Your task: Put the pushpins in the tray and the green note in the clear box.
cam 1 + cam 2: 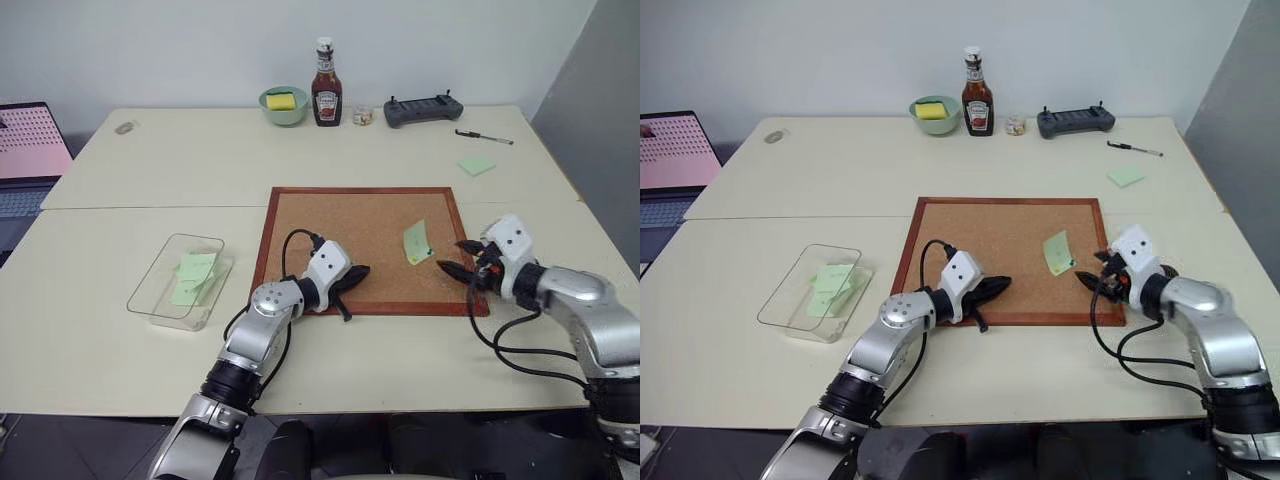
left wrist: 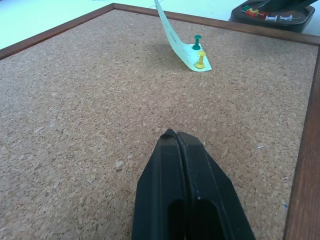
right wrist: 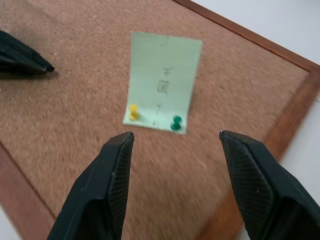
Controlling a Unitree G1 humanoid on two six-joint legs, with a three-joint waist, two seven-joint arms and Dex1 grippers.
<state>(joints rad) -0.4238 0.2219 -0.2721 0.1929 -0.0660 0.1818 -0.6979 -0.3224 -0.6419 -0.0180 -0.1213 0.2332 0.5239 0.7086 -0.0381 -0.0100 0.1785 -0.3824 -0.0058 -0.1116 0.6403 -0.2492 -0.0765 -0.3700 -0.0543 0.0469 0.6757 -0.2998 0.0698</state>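
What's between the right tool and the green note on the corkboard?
Only bare cork: the right wrist view shows the open right tool facing the green note across bare corkboard.

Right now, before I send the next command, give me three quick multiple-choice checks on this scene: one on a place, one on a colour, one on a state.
1. Where is the green note with the pins in it?
A. on the corkboard
B. in the clear box
C. in the tray

2. Which colours are the two pushpins in that note?
A. red and white
B. yellow and green
C. blue and black

3. How do the grippers stand?
A. both open
B. left gripper open, right gripper shut
C. left shut, right open

Key: 1 A, it stands pinned on the cork; 2 B, both heads show along its edge; 3 C, left fingers pressed together, right spread.
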